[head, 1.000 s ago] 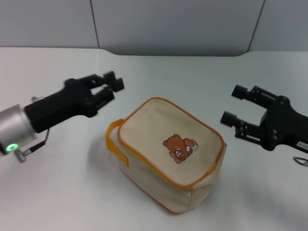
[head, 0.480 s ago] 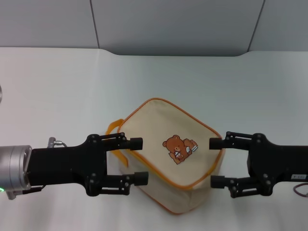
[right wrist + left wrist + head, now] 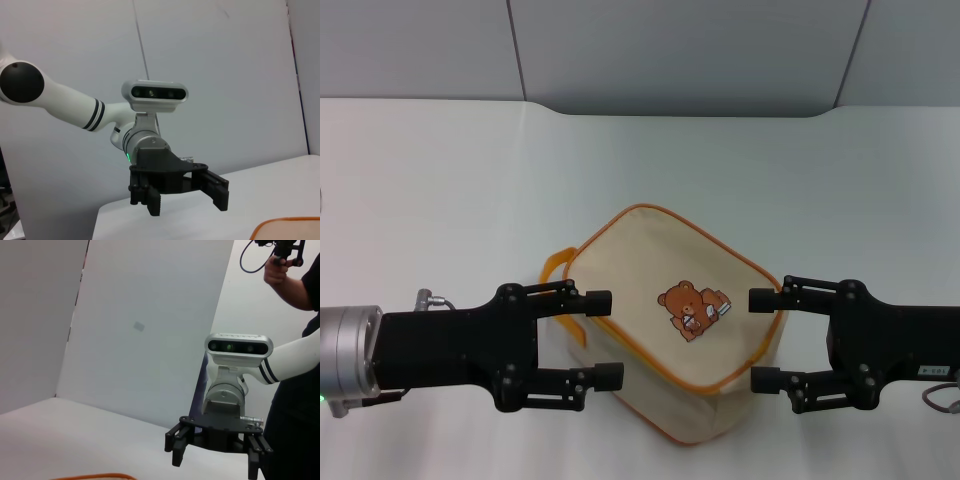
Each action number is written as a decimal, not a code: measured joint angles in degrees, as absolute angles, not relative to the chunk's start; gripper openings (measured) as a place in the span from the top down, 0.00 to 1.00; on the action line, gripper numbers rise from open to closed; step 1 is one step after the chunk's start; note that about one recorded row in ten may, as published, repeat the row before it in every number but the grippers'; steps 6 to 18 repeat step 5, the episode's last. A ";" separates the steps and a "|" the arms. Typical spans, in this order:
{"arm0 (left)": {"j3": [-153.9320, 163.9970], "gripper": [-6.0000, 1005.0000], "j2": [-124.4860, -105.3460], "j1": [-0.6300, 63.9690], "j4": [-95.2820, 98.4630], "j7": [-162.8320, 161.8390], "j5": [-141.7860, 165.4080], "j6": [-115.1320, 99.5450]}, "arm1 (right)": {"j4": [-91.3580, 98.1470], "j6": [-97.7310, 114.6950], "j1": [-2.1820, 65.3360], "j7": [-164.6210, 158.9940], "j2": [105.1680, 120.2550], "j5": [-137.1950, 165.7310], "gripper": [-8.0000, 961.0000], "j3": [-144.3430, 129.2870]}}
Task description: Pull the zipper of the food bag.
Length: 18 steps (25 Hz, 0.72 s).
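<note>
The food bag [image 3: 650, 275], a beige boxy pouch with a bear print and a yellow loop handle [image 3: 557, 290], sits at the middle of the white table. An orange band [image 3: 625, 350] runs round its top panel. I cannot make out zipper teeth, and the silver pull tab is hidden. My left gripper [image 3: 605, 337] is open at the bag's left side, by the handle. My right gripper [image 3: 761, 339] is open at the bag's right corner. Both are empty. The left wrist view shows the right gripper [image 3: 215, 457]. The right wrist view shows the left gripper [image 3: 186, 204].
The white table [image 3: 770, 190] ends at a grey wall behind. A person [image 3: 295, 285] stands behind the robot, holding a controller. A cable [image 3: 942, 395] lies at the right edge.
A second ago both arms were raised apart beside the bag. They have swung down and inward to flank it. In the last half second they only shifted slightly.
</note>
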<state>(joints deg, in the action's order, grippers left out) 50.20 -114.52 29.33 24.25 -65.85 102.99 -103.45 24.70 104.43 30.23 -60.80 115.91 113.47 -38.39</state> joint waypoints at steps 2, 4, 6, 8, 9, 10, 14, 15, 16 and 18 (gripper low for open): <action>50.20 0.18 -114.52 29.31 24.26 -65.84 103.00 -103.46 | 24.70 104.42 30.23 -60.79 115.92 113.46 0.12 -38.40; 50.21 0.18 -114.52 29.31 24.26 -65.83 103.01 -103.52 | 24.70 104.41 30.23 -60.79 115.93 113.46 0.12 -38.40; 50.22 0.18 -114.52 29.30 24.25 -65.83 103.01 -103.57 | 24.70 104.41 30.23 -60.78 115.93 113.47 0.12 -38.41; 50.22 0.18 -114.52 29.30 24.25 -65.83 103.01 -103.57 | 24.70 104.41 30.23 -60.78 115.93 113.47 0.12 -38.41; 50.22 0.18 -114.52 29.30 24.25 -65.83 103.01 -103.57 | 24.70 104.41 30.23 -60.78 115.93 113.47 0.12 -38.41; 50.22 0.18 -114.52 29.30 24.25 -65.83 103.01 -103.57 | 24.70 104.41 30.23 -60.78 115.93 113.47 0.12 -38.41; 50.22 0.18 -114.52 29.30 24.25 -65.83 103.01 -103.57 | 24.70 104.41 30.23 -60.78 115.93 113.47 0.12 -38.41; 50.22 0.18 -114.52 29.30 24.25 -65.83 103.01 -103.57 | 24.70 104.41 30.23 -60.78 115.93 113.47 0.12 -38.41; 50.22 0.18 -114.52 29.30 24.25 -65.83 103.01 -103.57 | 24.70 104.41 30.23 -60.78 115.93 113.47 0.12 -38.41; 50.22 0.18 -114.52 29.30 24.25 -65.83 103.01 -103.57 | 24.70 104.41 30.23 -60.78 115.93 113.47 0.12 -38.41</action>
